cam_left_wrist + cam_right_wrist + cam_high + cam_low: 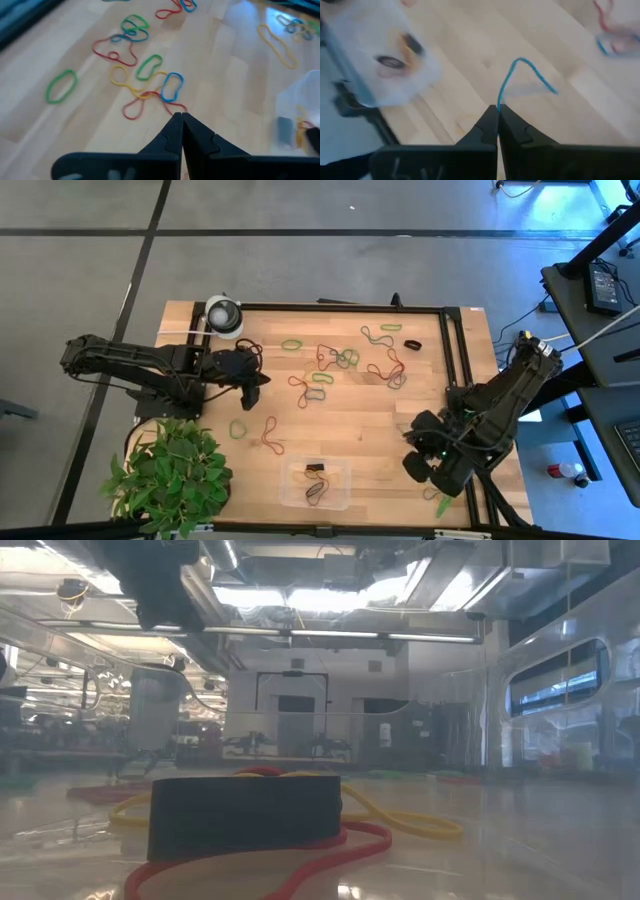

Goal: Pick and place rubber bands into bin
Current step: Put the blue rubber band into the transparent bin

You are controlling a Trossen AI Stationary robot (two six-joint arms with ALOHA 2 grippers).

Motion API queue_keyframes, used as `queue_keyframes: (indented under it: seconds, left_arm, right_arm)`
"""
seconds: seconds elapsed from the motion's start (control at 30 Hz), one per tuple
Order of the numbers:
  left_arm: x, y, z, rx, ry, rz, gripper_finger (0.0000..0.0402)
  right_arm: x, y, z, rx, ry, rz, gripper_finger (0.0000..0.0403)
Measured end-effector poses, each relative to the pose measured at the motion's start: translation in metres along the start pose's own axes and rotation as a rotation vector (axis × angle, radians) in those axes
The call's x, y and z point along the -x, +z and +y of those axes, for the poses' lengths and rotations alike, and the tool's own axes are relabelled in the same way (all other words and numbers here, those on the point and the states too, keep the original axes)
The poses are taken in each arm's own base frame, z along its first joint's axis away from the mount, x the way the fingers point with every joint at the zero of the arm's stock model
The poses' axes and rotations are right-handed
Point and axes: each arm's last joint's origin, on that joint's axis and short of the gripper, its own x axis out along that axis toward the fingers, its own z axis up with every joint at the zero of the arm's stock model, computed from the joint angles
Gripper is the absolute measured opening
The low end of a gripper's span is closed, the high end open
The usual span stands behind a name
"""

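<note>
- The tabletop [360, 430] carries most of the rubber bands [340, 365] in a loose scatter across its far and middle part, with a few more nearer the front left by the plant [170, 475].
- The bin [340, 495] sits at the front edge, about midway along, and already holds a few bands and a small dark piece.
- The right pincer [498, 111] hangs over the front right part of the tabletop, and the bin lies to its left as the overhead camera shows it, near but not under it. That sideways gap is what the coming move turns on: the pincer would have to travel across to stand above the bin before letting go.
- This pincer is pressed together on a blue band [522, 75], which trails forward from the tips as a bent, floppy strand, its long run pointing away from the wrist camera.
- The right arm is the nearer of the two to the bin, judged from above.
- The left pincer [178, 117] is over the left middle of the tabletop, fingers closed with nothing between them; a tangle of red, yellow and blue bands [157, 92] lies just ahead of its tips. The bin lies well off toward the front from it.
</note>
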Motion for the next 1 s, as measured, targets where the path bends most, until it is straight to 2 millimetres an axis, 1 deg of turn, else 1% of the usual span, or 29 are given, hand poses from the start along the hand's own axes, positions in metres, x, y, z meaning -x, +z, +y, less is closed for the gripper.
queue_keyframes:
  seconds: [0.13,0.23,0.43,0.57,0.7,0.77,0.9,1.0]
  left_arm:
    - [0.0,0.0,0.001,-0.038,0.023,-0.009,0.0002]
    - [0.0,0.0,0.001,-0.07,0.025,-0.01,0.0002]
    - [0.0,0.0,0.001,-0.098,0.024,-0.009,0.0002]
    - [0.0,0.0,0.001,-0.098,0.019,-0.007,0.0002]
    - [0.0,0.0,0.001,-0.109,0.018,-0.006,0.0002]
    - [0.0,0.0,0.001,-0.126,0.017,-0.006,0.0002]
    - [0.0,0.0,0.001,-0.127,0.018,-0.005,0.0002]
    - [0.0,0.0,0.001,-0.126,0.018,-0.005,0.0002]
  right_arm:
    - [-0.004,0.011,0.008,0.034,0.066,-0.04,0.0002]
    - [-0.012,0.02,0.018,0.057,0.125,-0.069,0.0001]
    - [-0.039,0.042,0.043,0.117,0.213,-0.153,0.0001]
    - [-0.062,0.055,0.056,0.15,0.267,-0.148,0.0001]
    - [-0.082,0.068,0.065,0.172,0.329,-0.129,0.0001]
    - [-0.088,0.075,0.068,0.19,0.369,-0.127,0.0001]
    - [-0.095,0.088,0.071,0.252,0.448,-0.141,0.0001]
    - [-0.096,0.093,0.072,0.289,0.489,-0.145,0.0001]
